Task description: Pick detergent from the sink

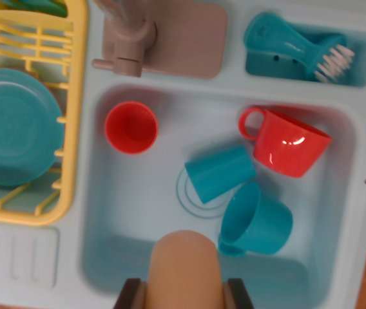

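Four cups lie in the pale blue sink, two red and two teal, while at the wrist view's bottom edge the hand is clenched on the tan detergent bottle, held above the basin's near wall.

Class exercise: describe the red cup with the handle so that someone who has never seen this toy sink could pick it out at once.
Start at the pale blue sink basin in the middle of the wrist view. Toward its right side lies the red cup with the handle, tipped on its side, above two teal cups. The small red cup on the left stands upright and has no visible handle.
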Tool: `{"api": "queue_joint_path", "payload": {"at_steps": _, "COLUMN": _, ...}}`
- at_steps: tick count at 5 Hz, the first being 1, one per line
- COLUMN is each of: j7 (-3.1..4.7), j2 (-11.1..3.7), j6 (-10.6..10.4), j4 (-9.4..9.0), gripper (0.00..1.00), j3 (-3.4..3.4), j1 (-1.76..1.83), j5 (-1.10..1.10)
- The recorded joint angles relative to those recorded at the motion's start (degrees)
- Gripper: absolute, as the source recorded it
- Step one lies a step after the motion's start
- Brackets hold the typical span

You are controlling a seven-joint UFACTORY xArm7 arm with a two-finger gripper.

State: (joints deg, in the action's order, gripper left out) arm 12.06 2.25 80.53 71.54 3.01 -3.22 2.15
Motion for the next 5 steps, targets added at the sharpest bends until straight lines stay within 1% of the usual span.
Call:
{"api": "queue_joint_path", "payload": {"at_steps": 1, "j7": 0.00, "j2": 0.00, "j6": 0.00, "j4": 0.00, "gripper": 1.00, "j3": 0.00, "j1": 0.00, "j5": 0.00}}
{"api": "queue_joint_path", "payload": {"at_steps": 2, "j7": 0.05, "j2": 0.63, "j6": 2.22, "j4": 1.60, "gripper": 1.00, "j3": -0.01, "j1": 0.02, "j5": 0.00}}
{"api": "queue_joint_path", "payload": {"at_steps": 3, "j7": 0.05, "j2": 0.63, "j6": 2.22, "j4": 1.60, "gripper": 1.00, "j3": -0.01, "j1": 0.02, "j5": 0.00}}
{"api": "queue_joint_path", "payload": {"at_steps": 4, "j7": 0.09, "j2": 1.21, "j6": 4.27, "j4": 3.07, "gripper": 1.00, "j3": -0.02, "j1": 0.03, "j5": 0.01}}
{"api": "queue_joint_path", "payload": {"at_steps": 5, "j7": 0.09, "j2": 1.21, "j6": 4.27, "j4": 3.07, "gripper": 1.00, "j3": -0.02, "j1": 0.03, "j5": 0.01}}
